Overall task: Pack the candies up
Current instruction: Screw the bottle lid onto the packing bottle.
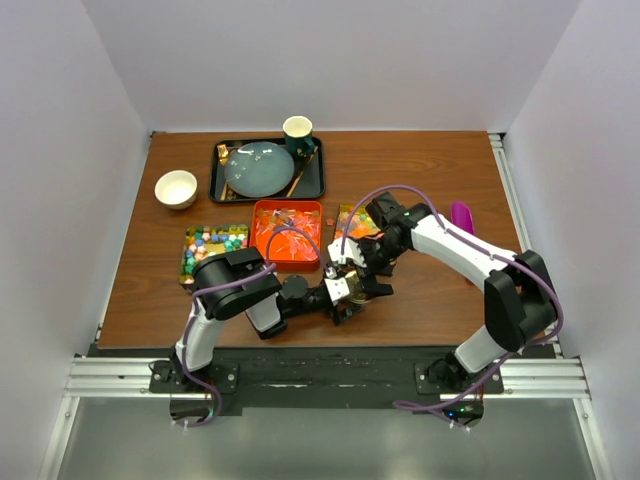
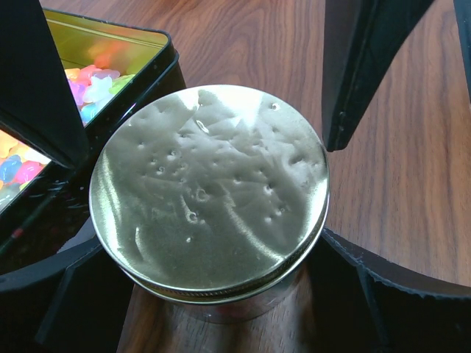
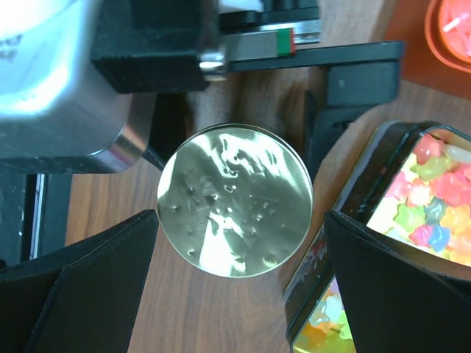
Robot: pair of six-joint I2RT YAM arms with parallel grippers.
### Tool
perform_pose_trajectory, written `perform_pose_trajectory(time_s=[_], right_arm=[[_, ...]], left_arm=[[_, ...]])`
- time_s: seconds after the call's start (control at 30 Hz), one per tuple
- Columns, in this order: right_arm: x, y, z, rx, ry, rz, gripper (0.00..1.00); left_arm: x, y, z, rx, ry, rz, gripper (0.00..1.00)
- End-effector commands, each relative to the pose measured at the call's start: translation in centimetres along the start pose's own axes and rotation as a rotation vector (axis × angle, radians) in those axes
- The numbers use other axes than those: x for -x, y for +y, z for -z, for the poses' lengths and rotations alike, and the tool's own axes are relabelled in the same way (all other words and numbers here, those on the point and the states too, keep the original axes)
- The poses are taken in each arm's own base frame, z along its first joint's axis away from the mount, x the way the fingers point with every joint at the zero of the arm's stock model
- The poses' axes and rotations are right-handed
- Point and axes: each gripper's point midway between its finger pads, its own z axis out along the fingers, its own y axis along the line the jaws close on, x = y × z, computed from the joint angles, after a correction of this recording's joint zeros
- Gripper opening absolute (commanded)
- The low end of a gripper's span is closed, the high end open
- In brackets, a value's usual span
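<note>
Between the wide-spread left pincer (image 2: 200, 151) and the equally spread right pincer (image 3: 241, 218), only the left one gripping it, stands 1 jar (image 2: 221, 309) w/ its 1 gold lid (image 2: 210, 198) on, contents hidden, so can't tell if any packing's done. 3 open tins hold pastel candies (image 3: 430, 187) just beside the jar, wrapped candies (image 1: 285, 225) in the red tin (image 1: 254, 240) behind, cube candies (image 1: 213, 243) furthest left; too many to count, so prob. most work's left. Further out: 1 purple scoop (image 1: 462, 216), 1 bowl (image 1: 176, 188), 1 cup (image 1: 298, 132), 1 plate (image 1: 258, 168) on 1 tray (image 1: 218, 190).
</note>
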Motion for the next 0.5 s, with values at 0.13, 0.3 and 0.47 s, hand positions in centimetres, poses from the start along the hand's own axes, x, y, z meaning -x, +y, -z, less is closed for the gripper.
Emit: perform_pose_trajectory(time_s=[0.13, 0.3, 0.47], right_arm=[[0.7, 0.5, 0.0, 0.049, -0.028, 0.117, 0.99], [0.2, 1.1, -0.3, 0.069, -0.016, 0.126, 0.99], [0.2, 1.0, -0.7, 0.057, -0.019, 0.109, 0.99]], left_arm=[[-6.7, -0.5, 2.0, -0.013, 0.233, 0.005, 0.0], [-7.0, -0.5, 2.0, -0.016, 0.24, 0.013, 0.0], [-7.0, -0.5, 1.9, -0.015, 0.238, 0.018, 0.0]])
